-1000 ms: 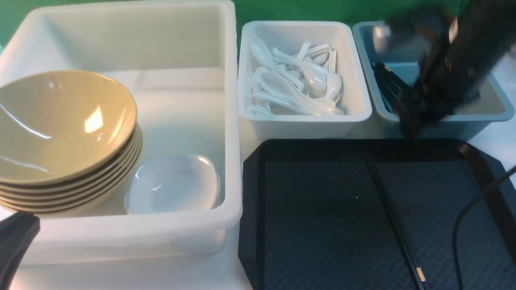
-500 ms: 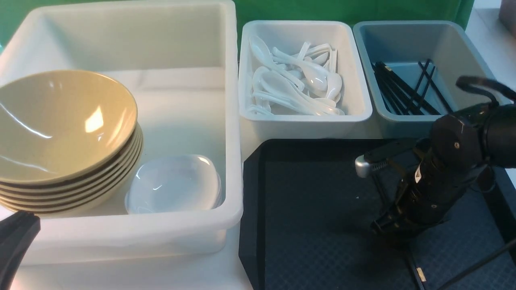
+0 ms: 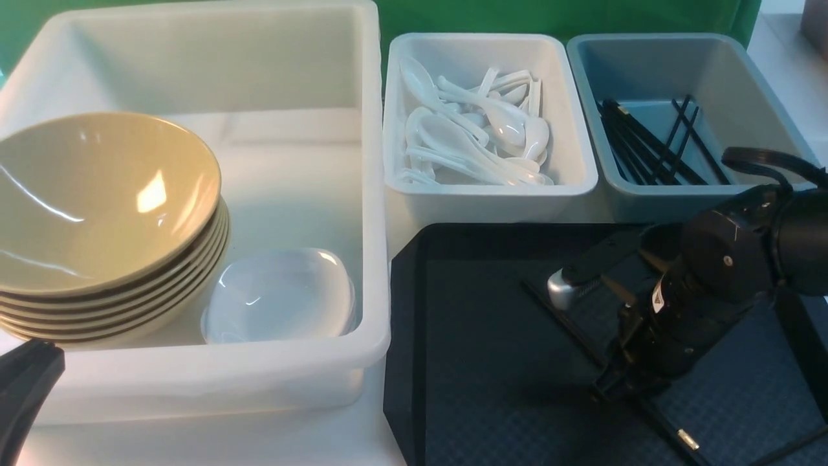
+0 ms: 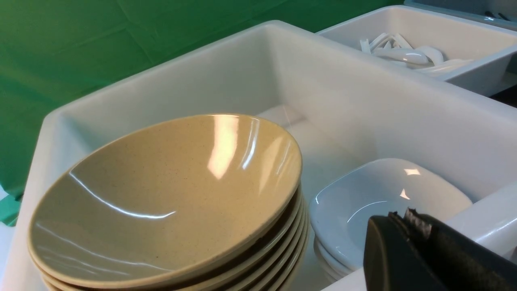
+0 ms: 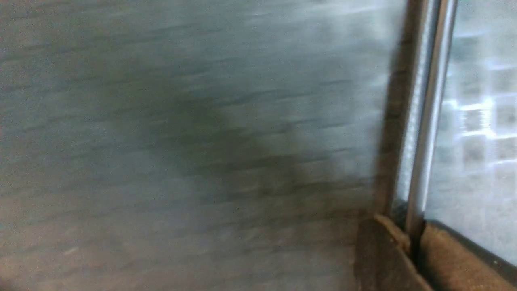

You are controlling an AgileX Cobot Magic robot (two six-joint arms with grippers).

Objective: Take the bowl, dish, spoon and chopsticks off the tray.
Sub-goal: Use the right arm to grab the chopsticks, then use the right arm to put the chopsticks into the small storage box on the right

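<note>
One pair of chopsticks (image 3: pixel 687 440) is pinched on the tray (image 3: pixel 485 362) by the right end effector (image 3: pixel 614 385) | left end effector (image 4: pixel 404 216) is seen closed, empty, beside the white tub (image 4: pixel 363 105).

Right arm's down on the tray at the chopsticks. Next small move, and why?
Probably lift straight up. The right gripper looks shut on the chopsticks, clamped between its pads in the wrist view, yet they lie low over the tray. Raising them clears the tray before carrying them to the blue-grey tub holding other chopsticks.

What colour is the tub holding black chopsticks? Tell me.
The rectangular plastic tub is blue-grey; front view.
</note>
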